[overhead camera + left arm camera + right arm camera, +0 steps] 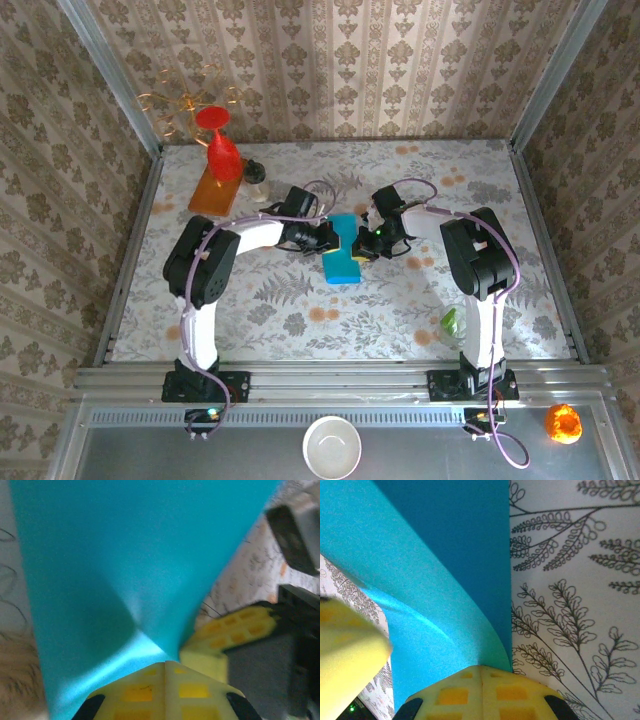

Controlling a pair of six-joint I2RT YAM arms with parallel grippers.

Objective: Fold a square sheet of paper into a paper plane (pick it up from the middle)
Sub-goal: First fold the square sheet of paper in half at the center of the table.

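The square sheet of paper [342, 258] is teal-blue and stands bent between the two grippers at the middle of the table. My left gripper [328, 238] is shut on its left side. In the left wrist view the yellow jaws [165, 664] meet flat where the curved paper [130, 555] runs into their tip. My right gripper [362, 243] is shut on the opposite side. In the right wrist view its closed jaws [481, 669] pinch the edge of the sheet [435, 570], which curls up to the left. The two grippers sit close together.
A red cone-shaped vase [222, 150] stands on an orange board [215, 192] at the back left, with a small jar [256, 175] beside it. A green object [450, 322] lies by the right arm. A white bowl [332, 447] and an orange object [563, 422] sit below the table's front rail.
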